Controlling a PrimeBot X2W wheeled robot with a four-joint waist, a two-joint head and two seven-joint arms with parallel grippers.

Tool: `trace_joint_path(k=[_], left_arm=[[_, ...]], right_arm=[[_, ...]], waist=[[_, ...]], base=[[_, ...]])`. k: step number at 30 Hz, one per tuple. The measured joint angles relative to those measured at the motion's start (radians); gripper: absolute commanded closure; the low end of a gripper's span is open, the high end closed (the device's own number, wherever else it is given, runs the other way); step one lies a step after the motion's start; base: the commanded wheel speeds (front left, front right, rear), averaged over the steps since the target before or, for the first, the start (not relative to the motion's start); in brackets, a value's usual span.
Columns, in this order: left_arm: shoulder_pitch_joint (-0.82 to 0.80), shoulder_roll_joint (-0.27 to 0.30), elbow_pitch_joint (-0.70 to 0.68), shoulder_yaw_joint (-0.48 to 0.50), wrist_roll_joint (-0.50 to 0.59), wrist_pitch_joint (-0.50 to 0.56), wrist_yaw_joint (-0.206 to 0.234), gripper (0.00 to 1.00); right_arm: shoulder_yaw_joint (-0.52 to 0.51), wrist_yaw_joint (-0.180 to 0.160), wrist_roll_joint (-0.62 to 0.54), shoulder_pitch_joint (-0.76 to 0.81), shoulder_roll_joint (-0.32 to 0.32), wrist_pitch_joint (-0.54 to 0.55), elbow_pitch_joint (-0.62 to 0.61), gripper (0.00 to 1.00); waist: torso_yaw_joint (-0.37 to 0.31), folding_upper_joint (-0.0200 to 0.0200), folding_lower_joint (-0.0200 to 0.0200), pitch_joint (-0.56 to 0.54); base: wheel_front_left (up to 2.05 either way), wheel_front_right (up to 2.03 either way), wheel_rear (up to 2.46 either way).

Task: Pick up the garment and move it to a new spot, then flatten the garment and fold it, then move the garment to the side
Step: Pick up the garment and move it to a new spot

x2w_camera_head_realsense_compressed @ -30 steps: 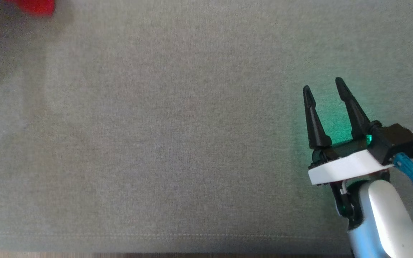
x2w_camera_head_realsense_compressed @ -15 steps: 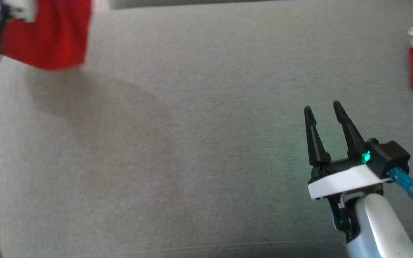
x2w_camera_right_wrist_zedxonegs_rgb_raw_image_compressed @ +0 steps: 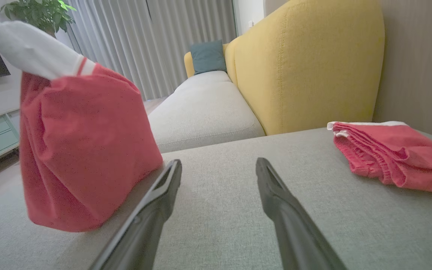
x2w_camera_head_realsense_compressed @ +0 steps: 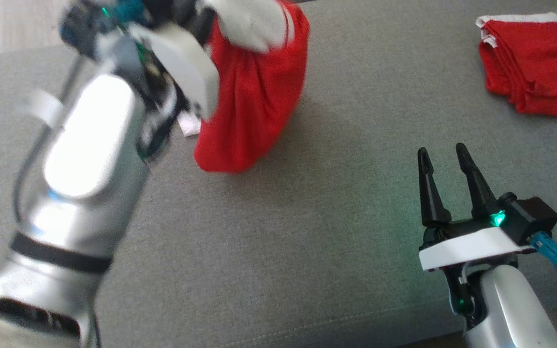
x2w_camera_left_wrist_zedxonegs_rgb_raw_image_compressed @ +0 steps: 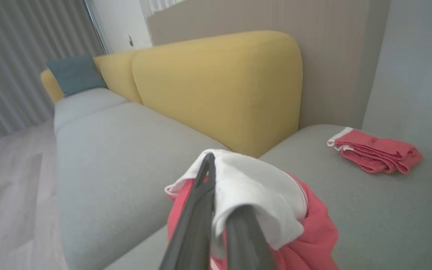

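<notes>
The garment point(x2w_camera_head_realsense_compressed: 254, 106) is red with a white band and hangs bunched from my left gripper point(x2w_camera_left_wrist_zedxonegs_rgb_raw_image_compressed: 213, 168), which is shut on its white part point(x2w_camera_left_wrist_zedxonegs_rgb_raw_image_compressed: 253, 187). Its lower end just meets or hovers over the grey sofa seat point(x2w_camera_head_realsense_compressed: 307, 241); I cannot tell which. The left arm point(x2w_camera_head_realsense_compressed: 90, 145) reaches in from the lower left. My right gripper point(x2w_camera_head_realsense_compressed: 442, 151) is open and holds nothing, low over the seat at the lower right. In the right wrist view the hanging garment point(x2w_camera_right_wrist_zedxonegs_rgb_raw_image_compressed: 84, 150) is to the left of that gripper point(x2w_camera_right_wrist_zedxonegs_rgb_raw_image_compressed: 219, 163), apart from it.
A second red garment point(x2w_camera_head_realsense_compressed: 530, 63) lies folded on the seat at the far right. Yellow backrests point(x2w_camera_left_wrist_zedxonegs_rgb_raw_image_compressed: 219, 86) stand behind the seat, with a teal cushion point(x2w_camera_left_wrist_zedxonegs_rgb_raw_image_compressed: 75, 73) further along. The seat's front edge point(x2w_camera_head_realsense_compressed: 356, 333) is near the bottom, and wooden floor point(x2w_camera_left_wrist_zedxonegs_rgb_raw_image_compressed: 9, 195) lies left.
The head camera has tilted, so the whole picture shifted. My left arm has brought the hanging red garment inward over the seat. The right gripper stays open.
</notes>
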Motion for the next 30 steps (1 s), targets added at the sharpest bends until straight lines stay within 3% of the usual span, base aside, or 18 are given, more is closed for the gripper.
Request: trace_joint_path(k=[8,14,15,16,17,18,23,30], left_arm=[[0.247,-0.073,0.065,-0.038,-0.027,-0.071,0.078,1.00],[0.339,-0.099,0.140,-0.039,-0.045,-0.163,0.127,1.00],[0.349,-0.101,0.150,-0.041,-0.045,-0.179,0.130,0.87],[0.359,-0.103,0.157,-0.044,-0.045,-0.197,0.131,0.61],[0.372,-0.105,0.159,-0.044,-0.045,-0.220,0.140,0.15],[0.386,-0.109,0.159,-0.040,-0.049,-0.247,0.149,0.00],[0.460,-0.123,0.144,-0.032,-0.079,-0.314,0.166,0.00],[0.530,-0.120,0.012,0.002,-0.078,-0.336,0.193,0.00]], right_arm=[[0.021,0.000,0.023,-0.004,0.000,-0.017,0.030,0.00],[0.035,0.000,0.024,-0.007,0.000,-0.026,0.059,0.00],[0.036,0.000,0.024,-0.007,0.000,-0.026,0.064,0.00],[0.037,0.000,0.024,-0.007,0.000,-0.027,0.068,0.00],[0.038,0.000,0.024,-0.007,0.000,-0.027,0.071,0.00],[0.039,0.000,0.024,-0.007,0.000,-0.029,0.074,0.00],[0.038,0.000,0.021,-0.006,0.000,-0.034,0.085,0.00],[0.031,0.000,0.013,0.000,0.000,-0.029,0.085,0.00]], waist=[[-0.022,0.0000,0.0000,0.031],[-0.018,0.0000,0.0000,0.023],[-0.015,0.0000,0.0000,0.020],[-0.012,0.0000,0.0000,0.016],[-0.008,0.0000,0.0000,0.012],[-0.005,0.0000,0.0000,0.006],[0.022,0.0000,0.0000,-0.021],[0.067,0.0000,0.0000,-0.060]], base=[[0.00,0.00,0.00],[0.00,0.00,0.00],[0.00,0.00,0.00],[0.00,0.00,0.00],[0.00,0.00,0.00],[0.00,0.00,0.00],[0.00,0.00,0.00],[0.00,0.00,0.00]])
